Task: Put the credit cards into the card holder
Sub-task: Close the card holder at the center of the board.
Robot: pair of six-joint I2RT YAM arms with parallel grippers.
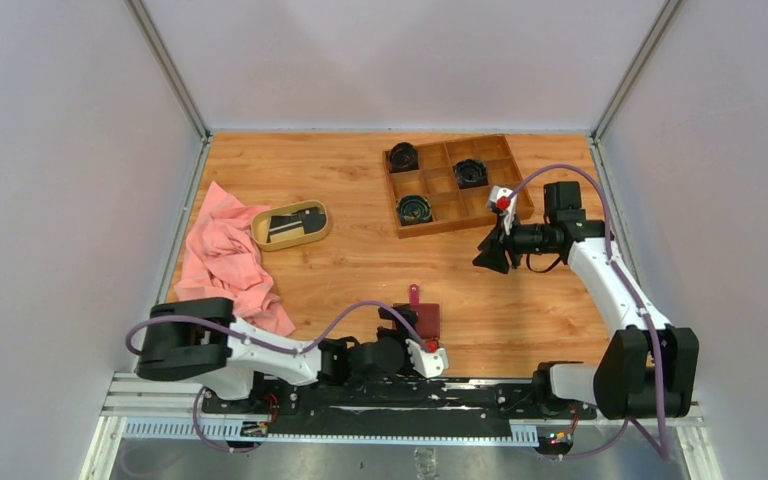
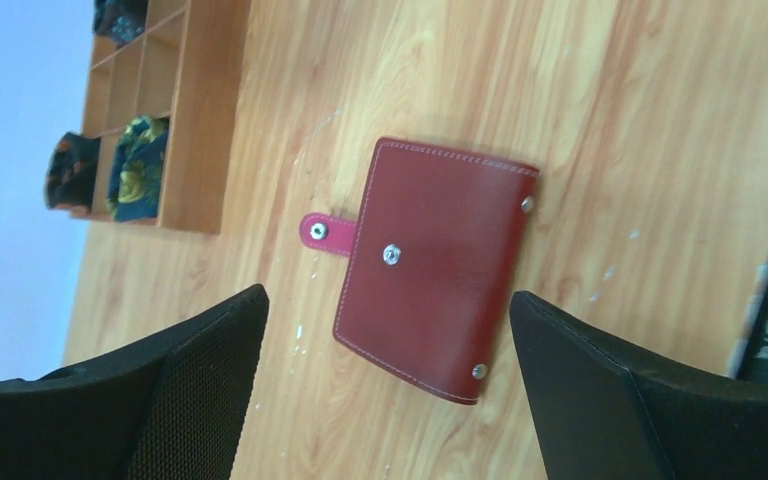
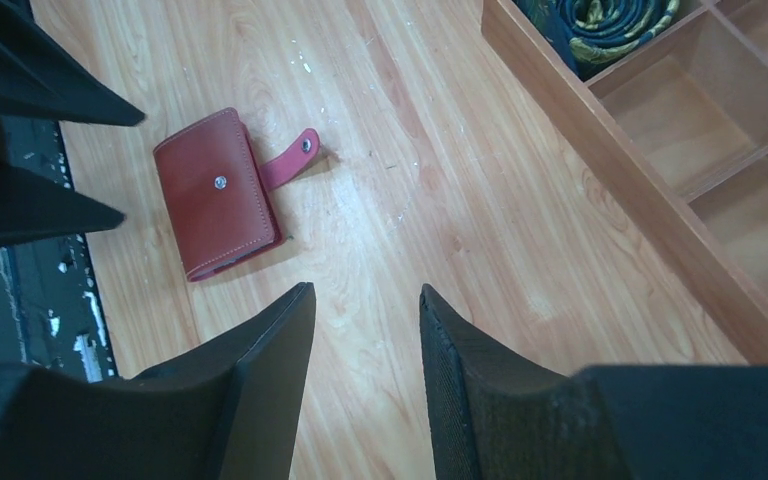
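The card holder (image 1: 428, 320) is a dark red leather wallet lying closed on the wooden table near the front, its snap tab sticking out unfastened. It also shows in the left wrist view (image 2: 435, 265) and the right wrist view (image 3: 220, 195). Dark credit cards (image 1: 295, 222) lie in an oval tan dish (image 1: 322, 232) at the left. My left gripper (image 1: 403, 325) is wide open just above the wallet, its jaws standing to either side of it (image 2: 388, 295). My right gripper (image 1: 490, 255) is open and empty over bare table (image 3: 368, 290), right of centre.
A pink cloth (image 1: 225, 260) lies at the left beside the dish. A wooden compartment box (image 1: 455, 185) with rolled dark items stands at the back right, close behind my right gripper. Grey walls enclose the table.
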